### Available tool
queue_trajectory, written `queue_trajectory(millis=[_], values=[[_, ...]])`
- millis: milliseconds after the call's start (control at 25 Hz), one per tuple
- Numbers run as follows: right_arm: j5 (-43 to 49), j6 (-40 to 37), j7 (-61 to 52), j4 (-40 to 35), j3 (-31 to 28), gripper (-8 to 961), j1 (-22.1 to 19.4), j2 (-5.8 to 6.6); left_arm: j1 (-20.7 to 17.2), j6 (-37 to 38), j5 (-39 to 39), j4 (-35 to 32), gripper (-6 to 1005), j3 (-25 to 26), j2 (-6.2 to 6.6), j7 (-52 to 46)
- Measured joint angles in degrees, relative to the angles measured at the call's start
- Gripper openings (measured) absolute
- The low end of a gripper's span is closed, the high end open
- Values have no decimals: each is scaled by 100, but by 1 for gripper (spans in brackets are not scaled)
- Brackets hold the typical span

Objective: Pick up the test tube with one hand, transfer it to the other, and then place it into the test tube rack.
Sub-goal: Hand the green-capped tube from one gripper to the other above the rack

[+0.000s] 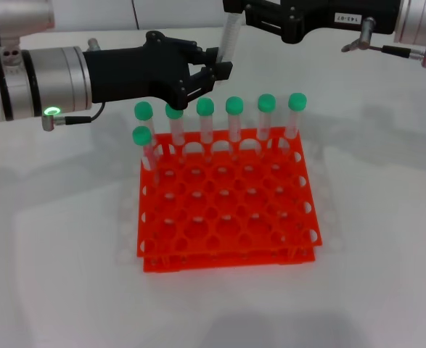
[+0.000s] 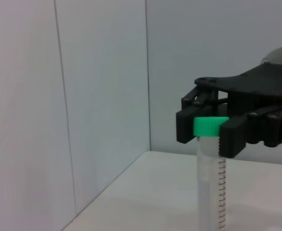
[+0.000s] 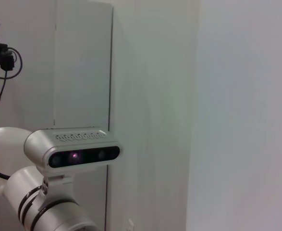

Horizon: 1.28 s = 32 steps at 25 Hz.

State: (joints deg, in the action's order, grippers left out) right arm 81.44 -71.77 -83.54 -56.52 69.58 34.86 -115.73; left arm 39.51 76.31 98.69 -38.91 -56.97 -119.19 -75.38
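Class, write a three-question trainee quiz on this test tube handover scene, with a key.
1. How many green-capped clear plastic tubes stand in the orange-red plastic grid rack?
2. True or false: the label-bearing black right hand is shut on the green cap of the slim clear test tube.
3. That test tube is: A) lying on the table; B) in the air between the right hand and the unlabelled black left hand; C) in the rack.
Key: 1) seven; 2) true; 3) B.
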Motion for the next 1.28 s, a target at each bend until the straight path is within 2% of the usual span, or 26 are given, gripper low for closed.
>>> queue_trajectory(millis=[480, 880, 1120, 1240, 1280], values=[[-62, 39, 5, -28, 21, 269, -1, 6, -117, -87, -345, -12, 242, 3, -16, 16], [-57, 43, 5, -33, 21, 265, 8, 7, -130, -151, -351, 5, 419, -76, -15, -149], [-57, 41, 5, -43, 21, 265, -17, 2, -177, -151, -376, -100, 645, -18, -1, -473], [-57, 42, 5, -43, 20, 265, -19, 1, -367, -146, -379, -371, 865, -27, -7, -604], [-57, 43, 5, -44, 20, 265, -18, 0, -429, -132, -380, -466, 870, -41, -9, -647]])
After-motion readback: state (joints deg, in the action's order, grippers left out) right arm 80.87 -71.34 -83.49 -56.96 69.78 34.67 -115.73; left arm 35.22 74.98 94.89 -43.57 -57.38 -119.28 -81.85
